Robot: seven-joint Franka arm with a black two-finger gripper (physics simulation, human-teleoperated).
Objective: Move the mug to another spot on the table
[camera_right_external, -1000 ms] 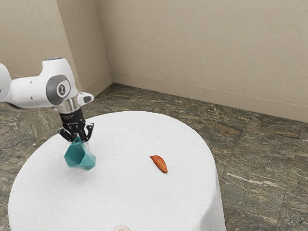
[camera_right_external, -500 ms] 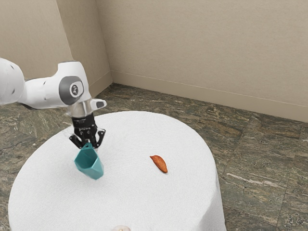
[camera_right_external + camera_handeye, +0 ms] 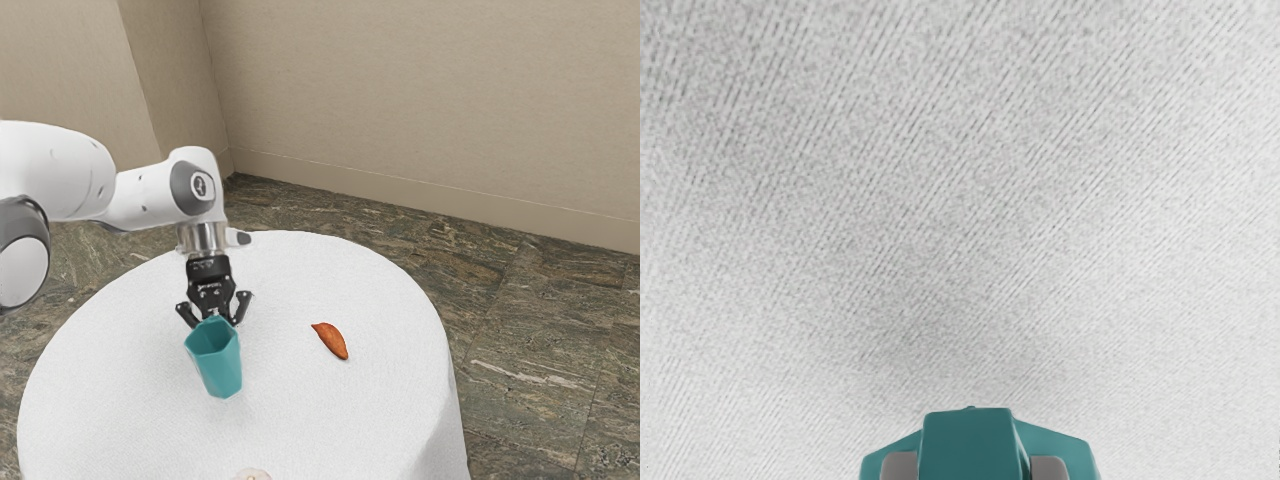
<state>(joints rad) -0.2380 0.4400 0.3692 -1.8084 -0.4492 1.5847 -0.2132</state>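
On the round white table (image 3: 330,420), toward the exterior view's left, the white arm (image 3: 150,190) reaches down from the upper left and its black gripper (image 3: 213,320) points straight down over the cloth. The gripper is clenched on the handle of the teal mug (image 3: 216,362), one finger on each side of the handle, and the mug hangs upright below it with its faceted sides showing. I cannot tell from here whether its base touches the cloth or sits just above it. To the exterior view's right of the mug, well apart from it, a small orange wedge (image 3: 330,340) lies flat on the cloth. At the near edge of the table, a pale round thing (image 3: 250,474) just peeks into sight. In the wrist view the mug (image 3: 975,445) sits just under the hand, and a soft grey shadow (image 3: 930,320) lies on the white cloth (image 3: 940,150) beyond it. Around the table is a dark marbled floor (image 3: 540,330), with beige walls (image 3: 420,90) behind.
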